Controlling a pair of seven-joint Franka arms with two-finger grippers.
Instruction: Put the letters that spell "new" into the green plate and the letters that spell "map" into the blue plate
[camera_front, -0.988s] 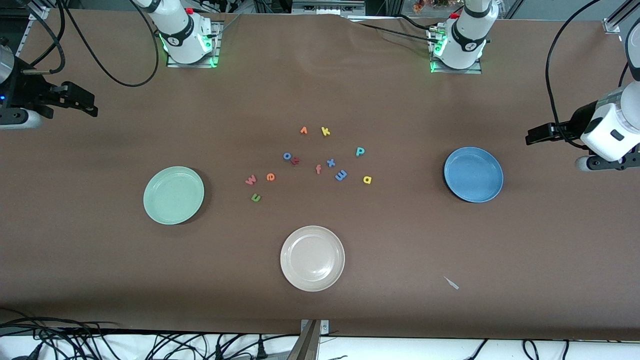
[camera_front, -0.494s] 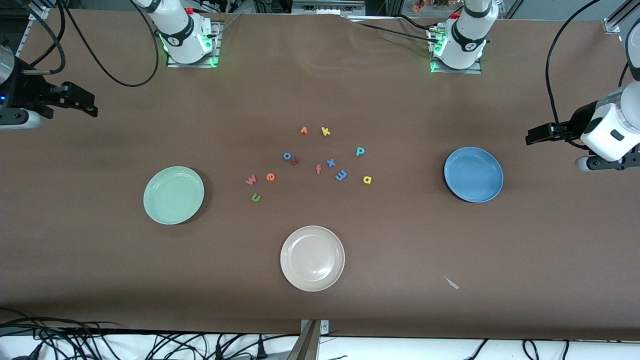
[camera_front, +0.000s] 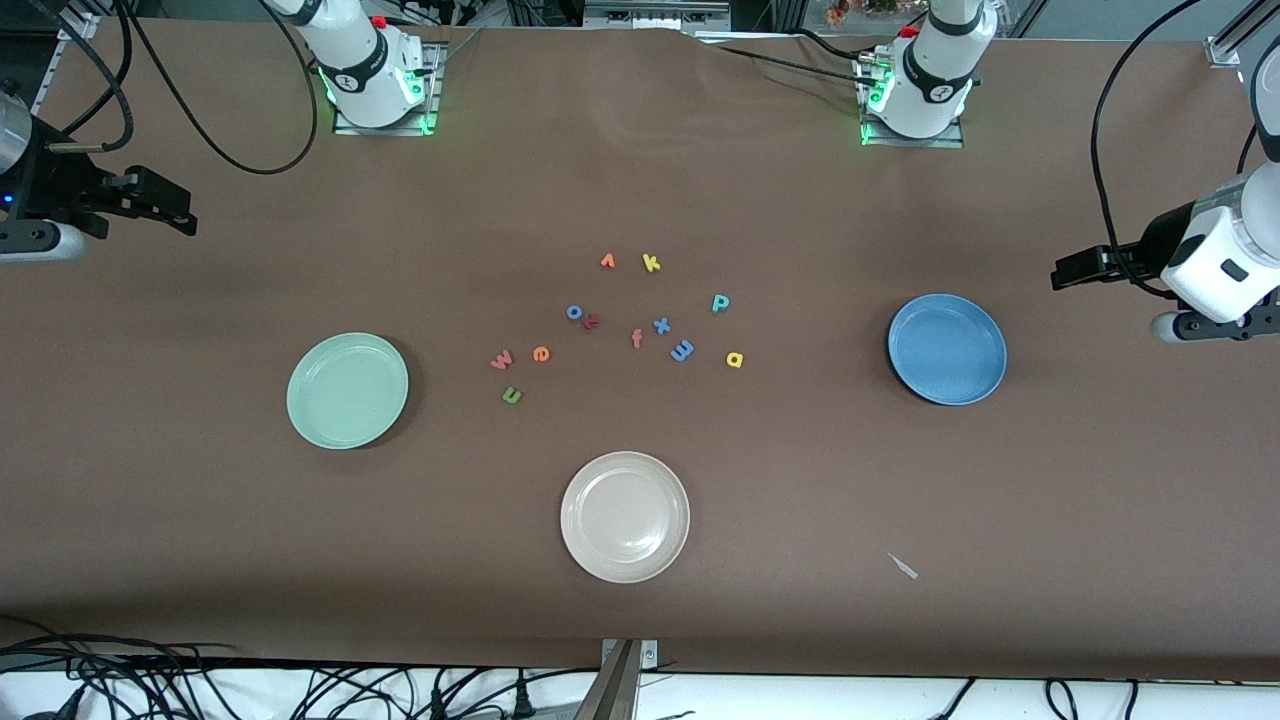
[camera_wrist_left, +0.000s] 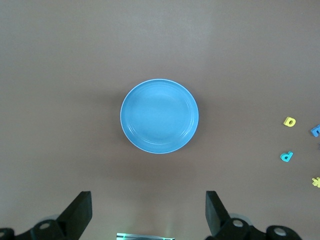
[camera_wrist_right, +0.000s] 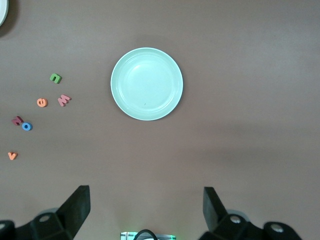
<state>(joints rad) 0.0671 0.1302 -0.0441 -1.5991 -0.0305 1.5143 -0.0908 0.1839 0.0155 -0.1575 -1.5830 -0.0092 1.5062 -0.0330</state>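
1. The beige-white plate (camera_front: 625, 516) sits on the table (camera_front: 200, 520) nearest the front camera and serves as the landmark here.
2. The green plate (camera_front: 347, 390) lies farther from the camera than the beige-white plate, toward the right arm's end of the table; nothing is in it.
3. The blue plate (camera_front: 947, 349) lies farther from the camera than the beige-white plate, toward the left arm's end — also bare.
4. The letters lie loose on the table farther from the camera than the beige-white plate, between the two coloured plates.
5. Green "n" (camera_front: 512, 396), orange "e" (camera_front: 541, 353) and pinkish-red "w" (camera_front: 502, 359) cluster on the green plate's side of the beige-white plate, the "n" closest to it.
6. Blue "m" (camera_front: 682, 350), yellow "a" (camera_front: 735, 360) and teal "p" (camera_front: 720, 302) lie on the blue plate's side, the "p" farthest from the beige-white plate.
7. The left gripper (camera_wrist_left: 148, 212) hangs high over the table near the blue plate, fingers spread wide and holding nothing.
8. The right gripper (camera_wrist_right: 145, 209) hangs high over the table near the green plate — released, nothing between its fingers.
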